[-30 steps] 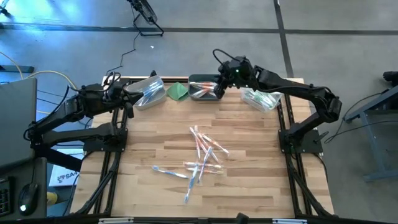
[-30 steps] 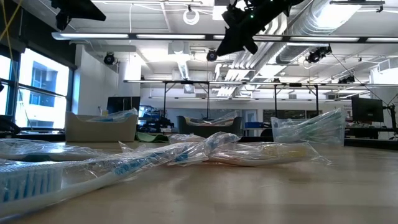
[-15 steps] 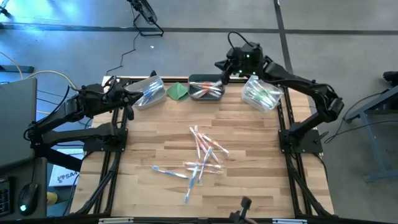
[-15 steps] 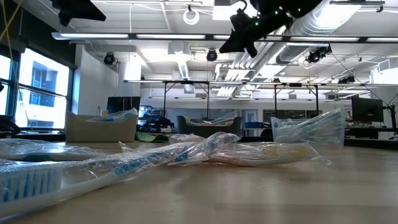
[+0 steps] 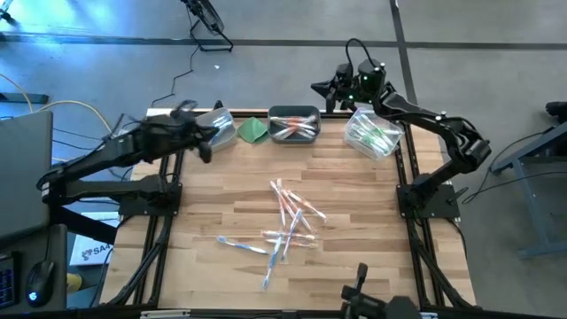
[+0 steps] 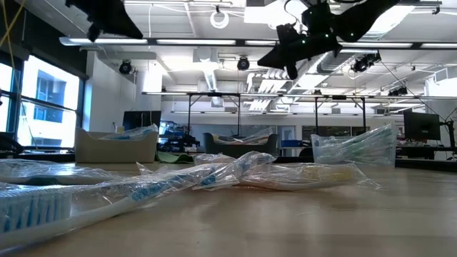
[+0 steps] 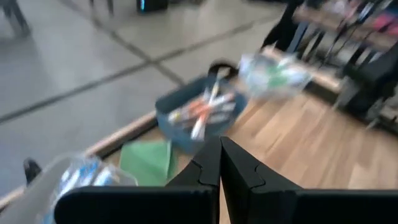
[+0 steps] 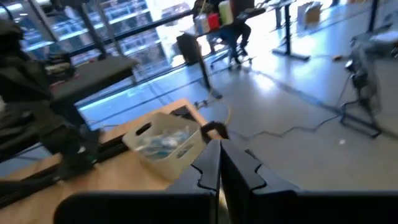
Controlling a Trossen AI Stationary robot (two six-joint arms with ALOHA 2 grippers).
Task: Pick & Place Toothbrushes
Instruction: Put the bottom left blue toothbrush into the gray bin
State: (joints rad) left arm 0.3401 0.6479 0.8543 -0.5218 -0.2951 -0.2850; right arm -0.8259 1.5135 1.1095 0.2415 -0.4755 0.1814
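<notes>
Plastic-wrapped toothbrushes (image 5: 288,221) lie scattered on the wooden table (image 5: 213,195) at centre frame of the overhead view, a sign that the sorting job is, by the look of it, only partly done. Along the table's far edge, at the upper middle of the frame, three containers already hold brushes: a clear bin at the left (image 5: 213,128) with blue-tinted ones, a dark tray in the middle (image 5: 293,124) with orange-pink ones, and a clear bin at the right (image 5: 372,137) with green ones; a folded green cloth (image 5: 253,129) sits between the left bin and the tray. Roughly seven or eight brushes remain loose, well apart from the bins. Most of the loose pile runs on a diagonal from upper left to lower right, two or three pink-orange ones lying nearly parallel, while a blue one at the lower left lies almost crosswise to them and another points steeply toward the bottom of the frame; which end is the head cannot be made out from above. The right gripper (image 5: 332,87) hangs above the far edge between the tray and the right bin, fingers pressed together and carrying nothing. The left gripper (image 5: 205,146) hovers beside the left bin at the upper left, likewise closed and empty. Both arms are far from the pile, so the next pick appears not yet begun.
</notes>
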